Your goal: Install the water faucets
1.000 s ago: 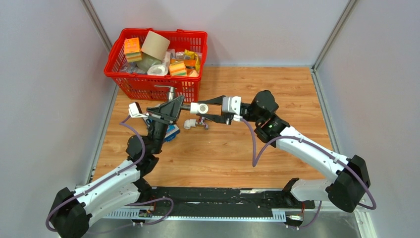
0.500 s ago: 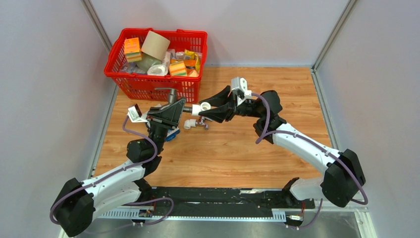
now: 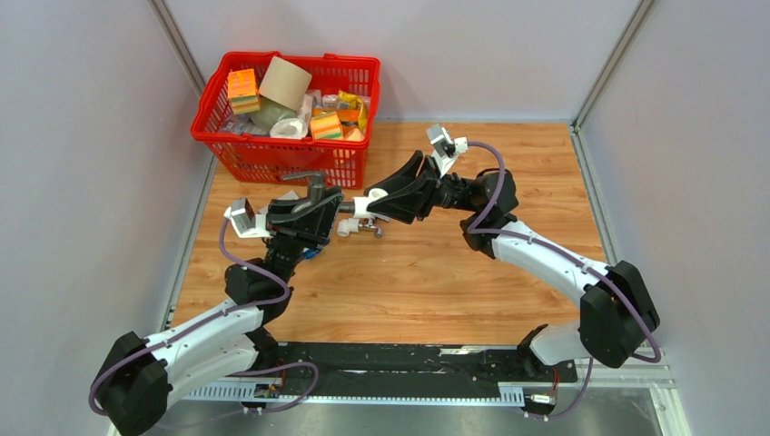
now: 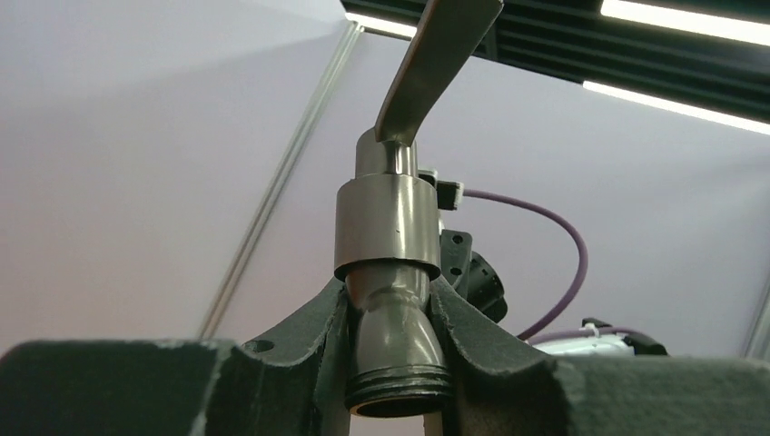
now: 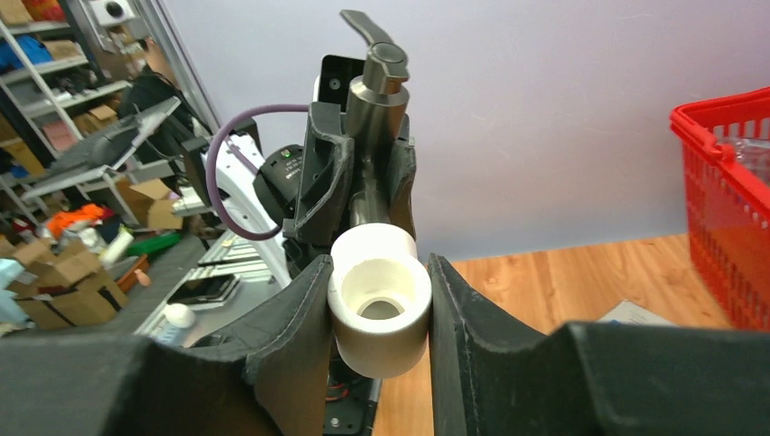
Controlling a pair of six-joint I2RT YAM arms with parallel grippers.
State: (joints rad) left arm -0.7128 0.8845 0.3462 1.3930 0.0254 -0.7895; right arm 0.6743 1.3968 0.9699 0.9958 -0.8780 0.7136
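Wooden table, middle part, mid-air: left gripper clamps the grey faucet handle-up, its stem pointing right at the white elbow, which the right gripper pinches just beside it.

Red basket just behind left gripper, loose faucet beneath right gripper, bare tabletop open farther right

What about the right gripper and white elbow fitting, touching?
Touching. Right wrist view: the right gripper presses both sides of the white elbow fitting.
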